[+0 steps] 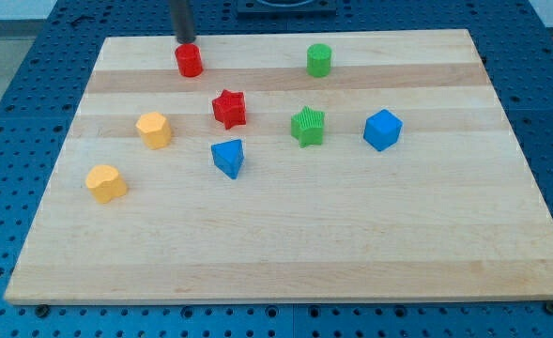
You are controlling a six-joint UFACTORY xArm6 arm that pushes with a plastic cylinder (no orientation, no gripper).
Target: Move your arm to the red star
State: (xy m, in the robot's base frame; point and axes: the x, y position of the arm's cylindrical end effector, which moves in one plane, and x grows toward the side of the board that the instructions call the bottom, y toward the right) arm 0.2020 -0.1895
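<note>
red star [229, 108] mid-board | my tip [185, 41] bare, top edge, touching red cylinder [190, 60]

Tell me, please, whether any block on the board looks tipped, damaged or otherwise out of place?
Nothing stands out. All eight blocks sit apart on the wooden board, none stacked or off its edge. My tip is at the view's top, just above the red cylinder; the red star lies lower, untouched.

Red cylinder [190, 60], green cylinder [319, 60], green star [308, 126], blue cube [382, 130] (all well apart).
</note>
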